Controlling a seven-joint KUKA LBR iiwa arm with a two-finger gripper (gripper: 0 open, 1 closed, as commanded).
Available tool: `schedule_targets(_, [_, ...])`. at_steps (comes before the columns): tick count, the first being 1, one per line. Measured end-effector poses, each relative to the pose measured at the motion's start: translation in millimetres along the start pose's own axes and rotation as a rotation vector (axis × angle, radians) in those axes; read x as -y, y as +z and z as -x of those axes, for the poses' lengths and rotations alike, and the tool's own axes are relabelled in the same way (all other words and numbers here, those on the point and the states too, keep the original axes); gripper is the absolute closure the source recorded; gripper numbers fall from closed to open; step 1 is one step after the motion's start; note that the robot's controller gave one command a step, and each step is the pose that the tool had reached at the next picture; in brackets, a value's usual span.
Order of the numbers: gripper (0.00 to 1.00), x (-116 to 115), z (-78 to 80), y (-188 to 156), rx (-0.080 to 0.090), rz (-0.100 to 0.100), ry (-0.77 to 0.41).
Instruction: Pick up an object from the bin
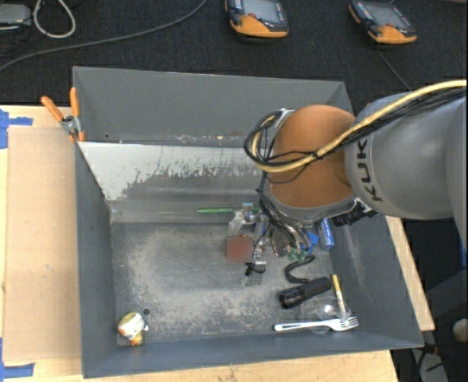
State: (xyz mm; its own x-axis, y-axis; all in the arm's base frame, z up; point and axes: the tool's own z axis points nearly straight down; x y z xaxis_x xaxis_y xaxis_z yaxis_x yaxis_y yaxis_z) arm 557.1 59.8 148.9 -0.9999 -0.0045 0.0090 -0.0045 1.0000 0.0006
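Grey bin (178,289), dark floor (154,30) beyond

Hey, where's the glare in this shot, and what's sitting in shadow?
Camera view: glare whitens the lower band of the far wall of the bin; the fork glints; the floor looks dimmer at right, under the arm.

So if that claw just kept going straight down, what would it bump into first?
Probably the small brown block near the bin's middle: the claw hangs at its right edge. Depth is unclear, so it might slip past onto the bare bin floor.
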Motion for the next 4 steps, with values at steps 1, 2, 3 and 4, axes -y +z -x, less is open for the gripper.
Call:
schedule_targets(1, [0.00, 0, 1.6, -5, 0.007, 0.000, 0.002])
schedule_targets(2, [0.00, 47, 25.2, 67, 0.008, 0.001, -0.021])
schedule_targets(3, [0.00, 65, 30.7, 107, 0.008, 0.002, -0.029])
schedule_targets(4, [0.00, 61, 31.0, 85, 0.013, 0.001, -0.021])
